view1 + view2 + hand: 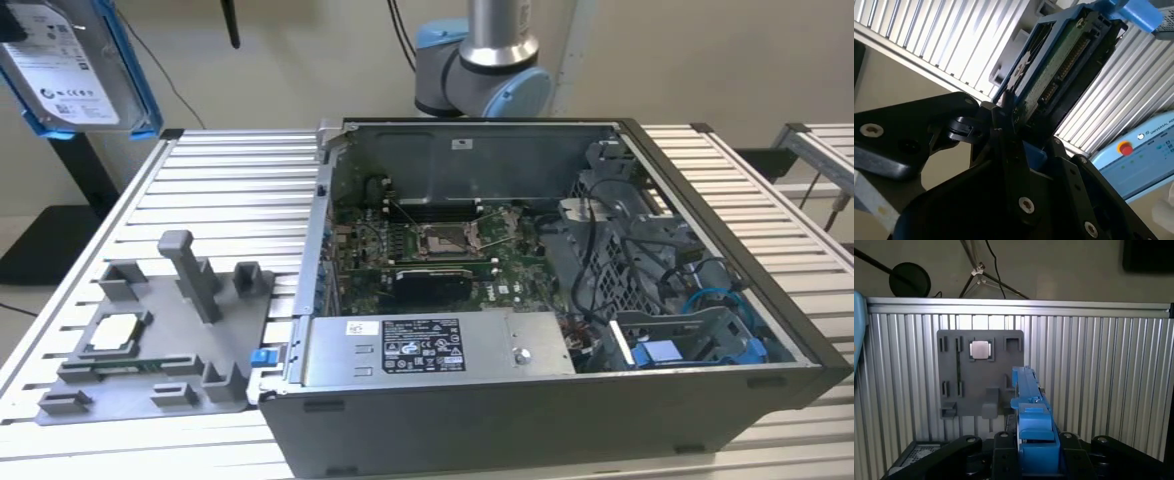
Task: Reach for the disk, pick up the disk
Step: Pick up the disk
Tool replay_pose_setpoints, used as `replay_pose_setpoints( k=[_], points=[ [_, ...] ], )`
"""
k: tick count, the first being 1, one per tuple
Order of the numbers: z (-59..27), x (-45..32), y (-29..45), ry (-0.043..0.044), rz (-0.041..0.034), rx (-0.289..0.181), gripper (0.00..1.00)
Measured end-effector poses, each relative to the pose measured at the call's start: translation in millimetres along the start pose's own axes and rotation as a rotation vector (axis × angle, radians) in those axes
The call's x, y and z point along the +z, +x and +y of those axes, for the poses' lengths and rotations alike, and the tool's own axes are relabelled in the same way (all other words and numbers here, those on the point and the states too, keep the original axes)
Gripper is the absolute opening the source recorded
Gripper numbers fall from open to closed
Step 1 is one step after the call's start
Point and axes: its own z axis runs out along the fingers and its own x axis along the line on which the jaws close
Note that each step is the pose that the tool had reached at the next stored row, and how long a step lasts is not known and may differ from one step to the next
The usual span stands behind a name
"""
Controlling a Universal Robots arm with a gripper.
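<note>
The tool [1036, 445] is clamped on the disk [67, 70], gripping it edge-on by its blue bracket. The disk hangs in the air, well clear of the counter [240, 190], over the grey fixture tray [134, 385] near the counter's edge at the exterior view's left. The pick-up looks complete: 1 step, the reach, is done, and the lift too. Any further carrying calls for a steady, unslackened clamp.

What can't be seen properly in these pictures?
- Exterior view: the disk is cut off by the top edge.
- First wrist view: the disk is edge-on, its label hidden.
- Second wrist view: the gripper covers the disk's near end.
</note>
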Motion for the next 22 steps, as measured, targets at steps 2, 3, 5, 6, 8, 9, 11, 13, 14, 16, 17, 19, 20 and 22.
replay_pose_setpoints(
  k=[2,3,5,6,8,9,11,13,14,16,17,19,20,22],
  points=[
    [-6.4,0.5,0.0,-0.0003,0.0,0.0,0.0],
    [-9.4,0.7,0.0,-0.0004,0.0,0.0,0.0],
    [-15.8,1.2,-0.1,-0.0005,0.0001,0.0,0.0],
    [-18.8,1.4,-0.1,-0.0006,0.0,0.0,0.0],
    [-24.9,1.9,-0.1,-0.0006,0.0,0.0,0.0],
    [-28.1,2.1,-0.1,-0.0007,0.0,0.0,0.0],
    [-34.2,2.5,-0.1,-0.0009,0.0001,0.0,0.0],
    [-40.6,3.0,-0.2,-0.0009,0.0001,0.0,0.0],
    [-43.5,3.2,-0.1,-0.001,0.0,0.0,0.0],
    [-49.2,3.6,-0.2,-0.0011,0.0,0.0,0.0],
    [-52.3,3.9,-0.2,-0.0012,0.0,0.0,0.0],
    [-57.7,4.3,-0.2,-0.0012,0.0001,0.0,0.0],
    [-60.7,4.5,-0.2,-0.0012,0.0,0.0,0.0],
    [-66.4,4.9,-0.2,-0.0013,0.0001,0.0,0.0]
  ],
)
